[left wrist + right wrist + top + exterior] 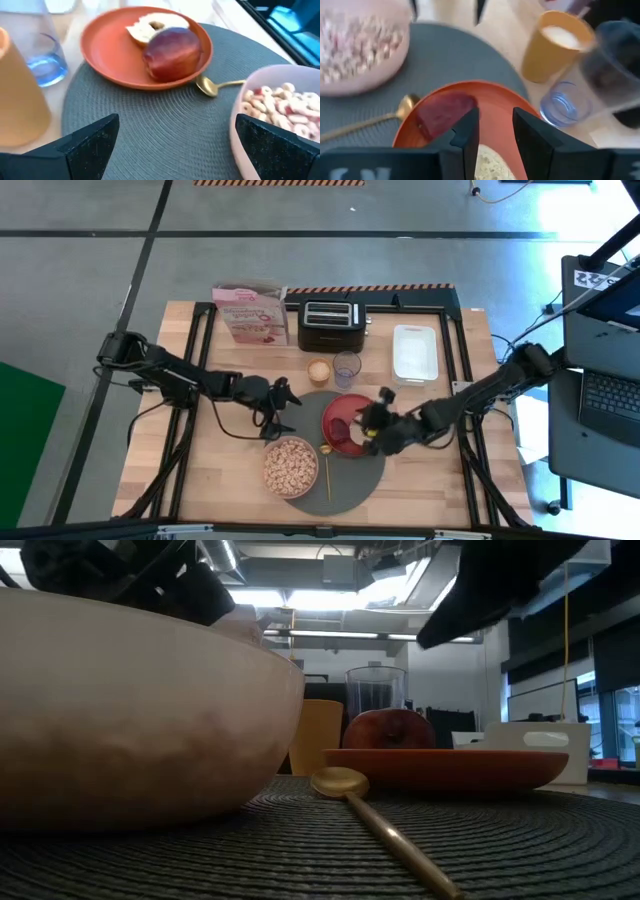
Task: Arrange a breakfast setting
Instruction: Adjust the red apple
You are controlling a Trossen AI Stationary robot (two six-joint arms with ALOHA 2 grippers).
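A round dark-grey mat lies at the table's near middle. On it stand a red plate and a pale bowl of tan cereal. A thin golden spoon lies between them. The plate holds a dark-red fruit and a bagel half. My right gripper is open above the plate's right part, with the bagel half under the gap between its fingers. My left gripper is open and empty over the mat's left edge, beside the bowl.
A yellow cup and a clear glass stand just beyond the mat. A black toaster and a pink cereal box stand at the far edge. A white tray is at the far right.
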